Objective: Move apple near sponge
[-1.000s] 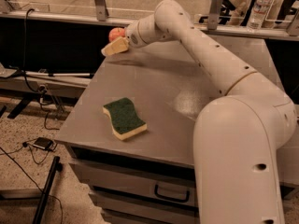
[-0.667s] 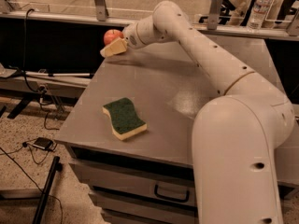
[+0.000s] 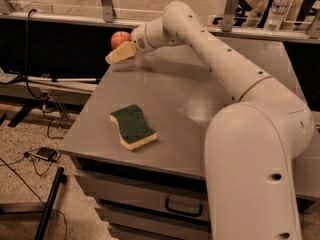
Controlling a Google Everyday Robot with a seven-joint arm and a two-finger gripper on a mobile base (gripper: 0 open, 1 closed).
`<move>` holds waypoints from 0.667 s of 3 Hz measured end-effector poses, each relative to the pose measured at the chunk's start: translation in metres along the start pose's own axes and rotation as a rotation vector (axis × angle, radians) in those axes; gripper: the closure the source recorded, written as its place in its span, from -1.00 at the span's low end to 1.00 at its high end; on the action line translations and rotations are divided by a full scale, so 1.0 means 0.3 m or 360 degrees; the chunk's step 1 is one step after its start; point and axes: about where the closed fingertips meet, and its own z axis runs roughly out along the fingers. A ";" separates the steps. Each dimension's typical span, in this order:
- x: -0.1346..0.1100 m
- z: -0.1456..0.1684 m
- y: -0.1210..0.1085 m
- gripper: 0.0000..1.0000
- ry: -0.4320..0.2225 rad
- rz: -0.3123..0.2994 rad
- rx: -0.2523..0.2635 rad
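The red apple point(image 3: 120, 37) with a yellowish blush is at the far left corner of the grey table point(image 3: 170, 99), by my open gripper point(image 3: 116, 48). The gripper is open at the apple, with one tan finger point(image 3: 120, 53) showing just below it and the other finger hidden behind the fruit. The apple rests on the table top. The sponge point(image 3: 133, 126), dark green on top with a pale yellow body, lies flat near the table's front left edge, well in front of the apple and apart from the gripper.
My white arm point(image 3: 225, 69) reaches across the table from the right, and its base point(image 3: 255, 174) blocks the front right. A drawer with a handle point(image 3: 182, 207) is under the table. A water bottle point(image 3: 276, 9) stands on the back counter. Cables and stand legs point(image 3: 42, 154) lie on the floor at left.
The gripper has opened a little wider. The sponge has not moved.
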 end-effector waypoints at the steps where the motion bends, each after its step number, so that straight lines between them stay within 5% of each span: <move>1: 0.003 0.011 0.007 -0.67 0.0003 0.0001 -0.0008; 2: 0.006 0.021 0.013 -0.20 0.0005 0.0001 -0.0016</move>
